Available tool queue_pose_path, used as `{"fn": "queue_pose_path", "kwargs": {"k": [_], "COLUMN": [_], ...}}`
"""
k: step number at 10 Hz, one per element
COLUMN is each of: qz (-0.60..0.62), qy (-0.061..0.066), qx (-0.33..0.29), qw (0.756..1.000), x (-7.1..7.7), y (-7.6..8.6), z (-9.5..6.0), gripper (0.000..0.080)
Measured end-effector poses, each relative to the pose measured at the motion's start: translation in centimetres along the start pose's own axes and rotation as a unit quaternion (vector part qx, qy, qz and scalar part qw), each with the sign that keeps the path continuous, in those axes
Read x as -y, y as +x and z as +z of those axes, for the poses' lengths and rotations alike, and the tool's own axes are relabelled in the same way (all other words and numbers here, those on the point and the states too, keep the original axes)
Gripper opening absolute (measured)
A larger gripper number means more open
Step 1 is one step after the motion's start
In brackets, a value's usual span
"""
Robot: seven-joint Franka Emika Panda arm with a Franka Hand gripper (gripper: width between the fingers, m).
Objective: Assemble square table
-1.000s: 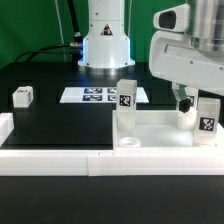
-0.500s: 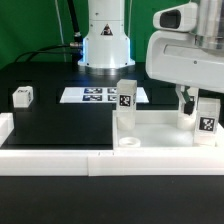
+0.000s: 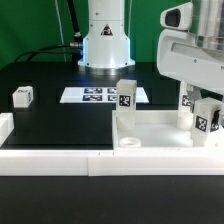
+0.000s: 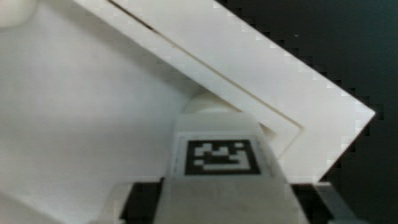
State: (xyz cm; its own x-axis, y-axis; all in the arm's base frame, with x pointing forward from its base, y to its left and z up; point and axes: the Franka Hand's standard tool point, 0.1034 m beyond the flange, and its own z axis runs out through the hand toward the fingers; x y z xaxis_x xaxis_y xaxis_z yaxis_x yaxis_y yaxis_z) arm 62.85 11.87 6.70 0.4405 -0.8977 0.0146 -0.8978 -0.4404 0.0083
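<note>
The arm has stayed over the same spot for the last second, its pincer (image 3: 187,100) clenched on a tagged leg (image 4: 221,158) standing at the square tabletop's (image 3: 160,125) corner, suggesting the leg is being seated.

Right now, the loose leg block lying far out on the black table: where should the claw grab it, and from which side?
Come straight down from above and close on the two opposite side faces of the leg block. It lies low on the black table, apart from other parts, so its sides are probably free; its small boxy shape offers flat parallel faces.
</note>
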Motion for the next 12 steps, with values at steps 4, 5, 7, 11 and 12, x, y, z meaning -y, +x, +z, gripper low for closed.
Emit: {"fn": "queue_pose_path", "kwargs": {"k": [4,5,7,11,12], "qz": [0.308,0.375,0.408,0.231,0.120], "qy": [0.022,0.027,0.048,0.071,0.089], "qx": [0.024,0.028,0.036,0.014,-0.001], "qw": [0.951,0.926,0.911,0.970,0.989], "x": [0.6,0.7,0.7,0.9,0.8], "y": [-0.4,-0.3,-0.4,-0.6,-0.7], "z": [0.0,0.0,0.0,0.1,0.5], "gripper": [0.0288,0.0288,0.0288,0.0540,0.0627]}}
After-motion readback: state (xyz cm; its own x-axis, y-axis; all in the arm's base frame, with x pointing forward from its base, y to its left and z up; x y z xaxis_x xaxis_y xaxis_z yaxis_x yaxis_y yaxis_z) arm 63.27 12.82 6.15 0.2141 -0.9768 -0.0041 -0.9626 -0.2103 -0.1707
